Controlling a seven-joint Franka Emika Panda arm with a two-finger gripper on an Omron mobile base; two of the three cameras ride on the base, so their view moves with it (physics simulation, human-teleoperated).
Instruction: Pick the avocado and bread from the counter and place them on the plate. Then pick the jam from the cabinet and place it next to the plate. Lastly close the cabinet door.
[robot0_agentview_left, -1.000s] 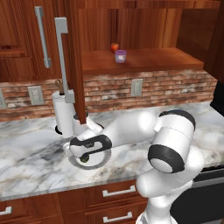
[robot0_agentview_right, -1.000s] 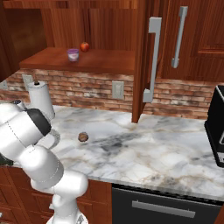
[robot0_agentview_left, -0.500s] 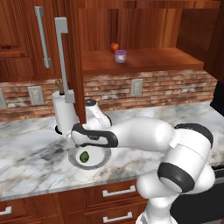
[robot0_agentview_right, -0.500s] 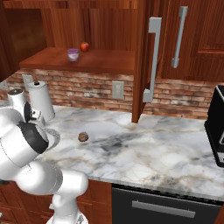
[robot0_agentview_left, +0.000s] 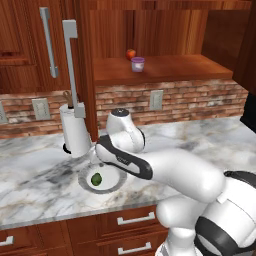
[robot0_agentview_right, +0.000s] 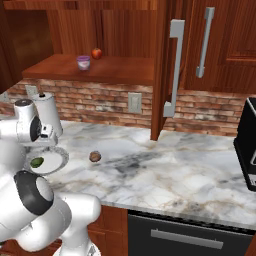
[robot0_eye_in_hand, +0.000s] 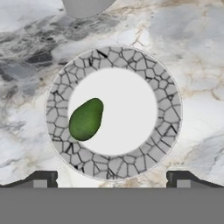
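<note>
The dark-green avocado (robot0_eye_in_hand: 86, 119) lies free on the left of the round white plate (robot0_eye_in_hand: 170, 109), whose rim is grey and speckled. My gripper (robot0_eye_in_hand: 111, 181) hangs open straight above the plate with nothing between its fingers. The avocado (robot0_agentview_left: 96, 179) and plate (robot0_agentview_left: 111, 186) sit on the marble counter (robot0_agentview_left: 30, 185) under my forearm. The brown bread (robot0_agentview_right: 94, 157) rests on the counter (robot0_agentview_right: 175, 170), just right of the plate (robot0_agentview_right: 57, 162). The lilac jam (robot0_agentview_left: 138, 64) stands on the cabinet shelf (robot0_agentview_left: 165, 70). The cabinet door (robot0_agentview_right: 161, 70) is swung open.
A red-orange fruit (robot0_agentview_left: 130, 54) sits beside the jam. A white paper-towel roll (robot0_agentview_left: 75, 132) stands just behind the plate. A black appliance (robot0_agentview_right: 247, 145) is at the counter's far right. The door's grey bar handle (robot0_agentview_left: 71, 67) juts toward me.
The gripper has opened wide and lifted off the avocado, which stays on the plate. The arm has folded back and the hand has risen.
</note>
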